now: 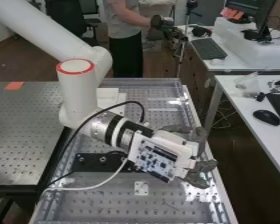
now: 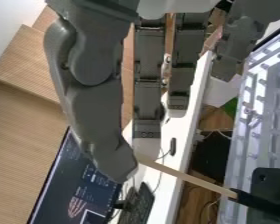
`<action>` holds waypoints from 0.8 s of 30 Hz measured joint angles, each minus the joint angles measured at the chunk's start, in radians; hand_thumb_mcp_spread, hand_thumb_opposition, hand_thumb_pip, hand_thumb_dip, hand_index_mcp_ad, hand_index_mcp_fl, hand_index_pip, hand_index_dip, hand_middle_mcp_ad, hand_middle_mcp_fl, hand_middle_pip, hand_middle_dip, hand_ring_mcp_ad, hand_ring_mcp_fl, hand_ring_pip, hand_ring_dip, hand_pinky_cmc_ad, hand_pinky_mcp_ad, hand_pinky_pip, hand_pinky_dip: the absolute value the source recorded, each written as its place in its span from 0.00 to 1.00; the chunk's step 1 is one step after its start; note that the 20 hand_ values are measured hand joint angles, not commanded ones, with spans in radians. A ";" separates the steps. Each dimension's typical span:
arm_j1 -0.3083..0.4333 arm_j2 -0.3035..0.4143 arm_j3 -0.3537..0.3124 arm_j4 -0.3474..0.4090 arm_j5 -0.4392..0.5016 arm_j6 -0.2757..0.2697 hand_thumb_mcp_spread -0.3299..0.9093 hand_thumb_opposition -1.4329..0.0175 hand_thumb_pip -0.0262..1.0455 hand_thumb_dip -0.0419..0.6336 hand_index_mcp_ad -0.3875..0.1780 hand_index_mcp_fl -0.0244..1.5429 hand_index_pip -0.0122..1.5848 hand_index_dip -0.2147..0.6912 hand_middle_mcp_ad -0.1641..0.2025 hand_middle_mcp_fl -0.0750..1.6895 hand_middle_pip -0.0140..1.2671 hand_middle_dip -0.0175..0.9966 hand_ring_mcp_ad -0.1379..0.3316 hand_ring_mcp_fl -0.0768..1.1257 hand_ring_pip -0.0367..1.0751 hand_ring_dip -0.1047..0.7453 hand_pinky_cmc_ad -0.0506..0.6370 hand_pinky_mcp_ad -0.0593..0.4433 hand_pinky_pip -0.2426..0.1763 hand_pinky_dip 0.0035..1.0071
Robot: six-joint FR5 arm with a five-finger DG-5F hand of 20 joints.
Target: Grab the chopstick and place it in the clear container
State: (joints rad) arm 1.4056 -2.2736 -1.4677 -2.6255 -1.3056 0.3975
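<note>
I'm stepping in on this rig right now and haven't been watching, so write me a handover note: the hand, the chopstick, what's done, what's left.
Hand: above the bench, near its long edge on the desk side. I can't tell whether it has a grip.
Chopstick: its pale shaft slants away from the hand to a dark part; whether that belongs to the chopstick is unclear.
Done: hand and chopstick look close together, but a grab isn't confirmed.
Left: confirm or make the grip, then place the chopstick in the clear container.
</note>
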 joint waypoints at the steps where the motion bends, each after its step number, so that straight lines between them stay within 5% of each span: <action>1: 0.000 -0.001 0.001 0.000 0.000 0.000 0.90 0.27 0.38 0.53 0.31 0.73 0.30 0.77 0.36 0.72 0.19 0.81 0.43 0.54 0.13 0.66 0.64 0.75 0.68 0.15; 15: 0.003 -0.011 0.033 -0.016 -0.004 -0.019 0.93 0.26 0.38 0.53 0.53 0.75 0.28 0.82 0.26 0.74 0.19 0.81 0.43 0.57 0.14 0.70 0.64 0.76 0.67 0.15; 24: -0.002 0.005 0.047 -0.012 -0.016 -0.064 0.93 0.26 0.38 0.53 0.56 0.77 0.25 0.84 0.24 0.75 0.19 0.80 0.43 0.60 0.14 0.70 0.65 0.76 0.68 0.15</action>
State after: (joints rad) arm 1.4033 -2.2686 -1.4203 -2.6376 -1.3220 0.3338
